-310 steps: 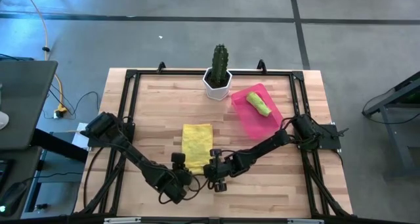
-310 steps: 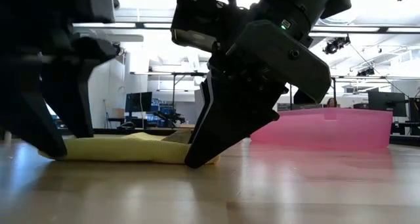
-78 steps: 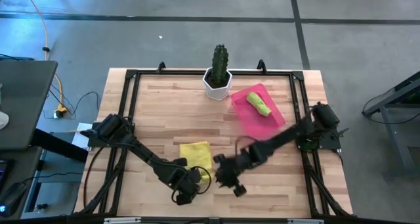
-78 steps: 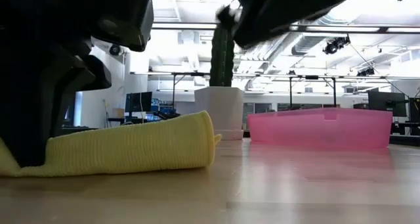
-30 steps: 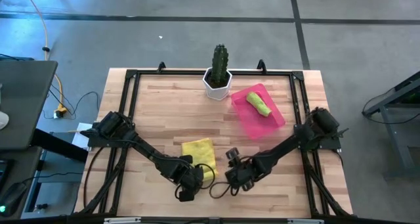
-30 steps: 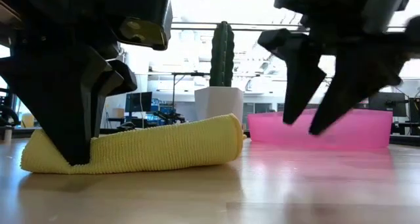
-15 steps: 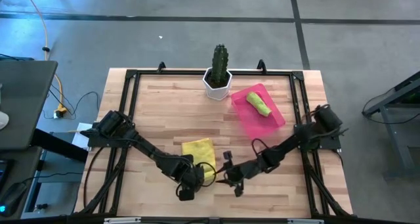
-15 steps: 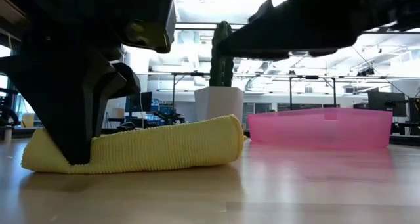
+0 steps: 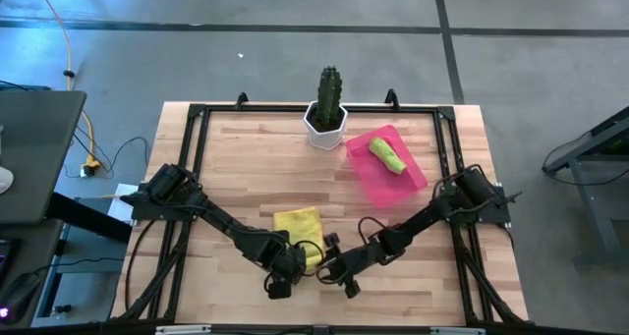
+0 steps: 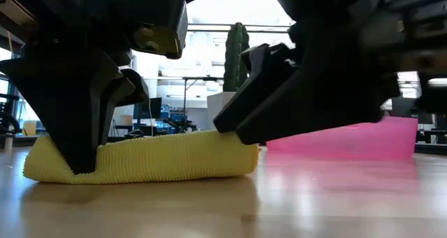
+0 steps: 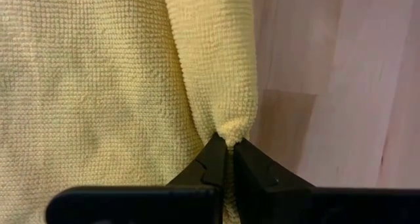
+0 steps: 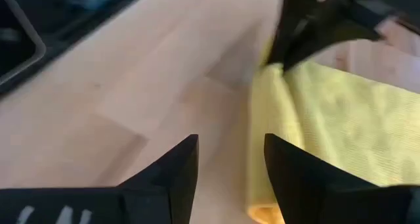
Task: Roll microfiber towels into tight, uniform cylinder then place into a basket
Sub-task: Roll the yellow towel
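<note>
My left pincer pinches the rolled edge of the soft bright yellow towel near the wooden desk's front edge, and my right pincer waits open beside it.

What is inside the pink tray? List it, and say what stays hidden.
The pink tray holds one rolled green towel near its far end. Nothing else shows inside. Whatever lies beneath that towel is covered.
</note>
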### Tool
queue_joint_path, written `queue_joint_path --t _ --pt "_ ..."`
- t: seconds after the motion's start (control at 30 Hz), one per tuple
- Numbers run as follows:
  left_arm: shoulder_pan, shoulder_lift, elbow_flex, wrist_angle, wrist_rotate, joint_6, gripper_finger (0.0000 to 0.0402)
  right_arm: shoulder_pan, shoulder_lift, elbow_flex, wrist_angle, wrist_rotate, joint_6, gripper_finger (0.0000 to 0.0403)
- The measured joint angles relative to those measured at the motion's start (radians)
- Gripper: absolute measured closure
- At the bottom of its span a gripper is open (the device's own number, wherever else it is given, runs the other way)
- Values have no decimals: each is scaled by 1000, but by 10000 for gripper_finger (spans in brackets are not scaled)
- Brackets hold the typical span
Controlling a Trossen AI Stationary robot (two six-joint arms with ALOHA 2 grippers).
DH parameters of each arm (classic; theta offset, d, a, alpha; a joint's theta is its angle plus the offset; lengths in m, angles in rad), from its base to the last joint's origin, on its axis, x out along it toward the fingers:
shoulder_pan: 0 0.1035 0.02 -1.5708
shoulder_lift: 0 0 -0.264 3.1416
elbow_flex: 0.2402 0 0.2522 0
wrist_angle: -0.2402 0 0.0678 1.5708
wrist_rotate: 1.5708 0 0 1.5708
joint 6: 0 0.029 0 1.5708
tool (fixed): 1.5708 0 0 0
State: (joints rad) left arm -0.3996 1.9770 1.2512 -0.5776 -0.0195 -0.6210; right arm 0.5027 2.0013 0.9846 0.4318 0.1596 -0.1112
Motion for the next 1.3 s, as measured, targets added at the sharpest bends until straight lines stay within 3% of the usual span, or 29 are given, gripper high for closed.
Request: queue_joint_path --t 0.17,0.73,0.87,1.07,1.17,1.3 --pt "0 0 -1 2 12 -1 397 -25 0 0 -31 73 -2 236" --pt "0 0 -1 6 16 -4 397 -56 33 0 -90 62 57 239" --pt "1 0 -1 11 59 -54 396 -66 44 1 -93 58 169 267" --pt "-14 3 -2 76 104 -262 375 -79 44 3 -110 22 218 354" --pt "-14 0 -2 80 109 -256 356 -79 44 3 -115 16 238 392" --pt "-13 -13 6 52 110 -134 337 -94 44 3 -118 -60 338 391"
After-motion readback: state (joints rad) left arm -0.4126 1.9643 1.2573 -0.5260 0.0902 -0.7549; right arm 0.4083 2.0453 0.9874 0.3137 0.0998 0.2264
